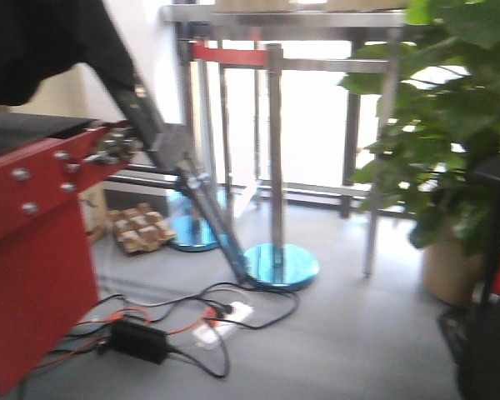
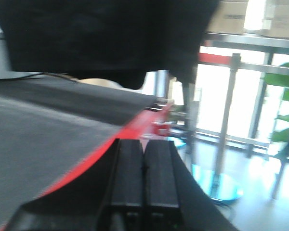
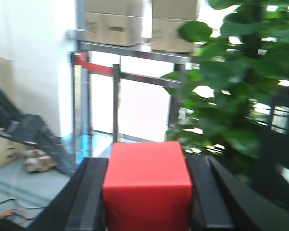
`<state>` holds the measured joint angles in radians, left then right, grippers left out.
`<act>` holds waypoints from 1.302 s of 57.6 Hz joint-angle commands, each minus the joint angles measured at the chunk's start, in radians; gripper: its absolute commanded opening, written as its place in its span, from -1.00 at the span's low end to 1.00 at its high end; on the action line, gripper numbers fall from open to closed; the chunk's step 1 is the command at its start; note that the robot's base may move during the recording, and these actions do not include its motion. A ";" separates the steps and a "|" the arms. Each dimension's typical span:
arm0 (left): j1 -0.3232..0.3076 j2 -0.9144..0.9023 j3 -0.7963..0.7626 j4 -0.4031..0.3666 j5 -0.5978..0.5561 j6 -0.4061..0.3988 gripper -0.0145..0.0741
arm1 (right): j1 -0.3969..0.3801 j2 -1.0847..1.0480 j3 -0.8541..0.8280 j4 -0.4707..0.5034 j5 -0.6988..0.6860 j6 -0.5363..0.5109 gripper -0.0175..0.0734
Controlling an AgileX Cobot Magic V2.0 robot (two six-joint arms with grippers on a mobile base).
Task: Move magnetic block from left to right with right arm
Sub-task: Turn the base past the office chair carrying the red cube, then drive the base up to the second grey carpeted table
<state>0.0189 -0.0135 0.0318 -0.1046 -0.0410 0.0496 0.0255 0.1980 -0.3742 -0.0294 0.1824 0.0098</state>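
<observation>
Exterior front-facing view: blurry room with a grey floor, a red table frame at left with a black top, chrome barrier posts on round bases, a red belt and a potted plant. A white power strip and a black adapter lie among cables on the floor.

On the right wrist camera I see the right gripper clamped on the magnetic block. The red cube sits squarely between the two black fingers, touching both. Its bottom is cut off by the frame edge, so I can't tell what is under it. Behind it are cardboard boxes on a rack.

The left gripper has its fingers pressed together with nothing between them, well above the black top. A dark smear overhead I can't identify.
</observation>
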 commanded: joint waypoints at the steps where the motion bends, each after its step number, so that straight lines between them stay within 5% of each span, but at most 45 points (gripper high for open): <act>1: -0.007 -0.010 0.008 -0.005 -0.091 0.002 -0.96 | -0.005 0.013 -0.031 -0.008 -0.090 -0.010 -0.07; 75: -0.007 -0.010 0.008 -0.005 -0.091 0.002 -0.96 | -0.005 0.013 -0.031 -0.008 -0.090 -0.010 -0.07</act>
<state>0.0189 -0.0135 0.0318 -0.1046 -0.0410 0.0496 0.0255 0.1980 -0.3742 -0.0294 0.1824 0.0098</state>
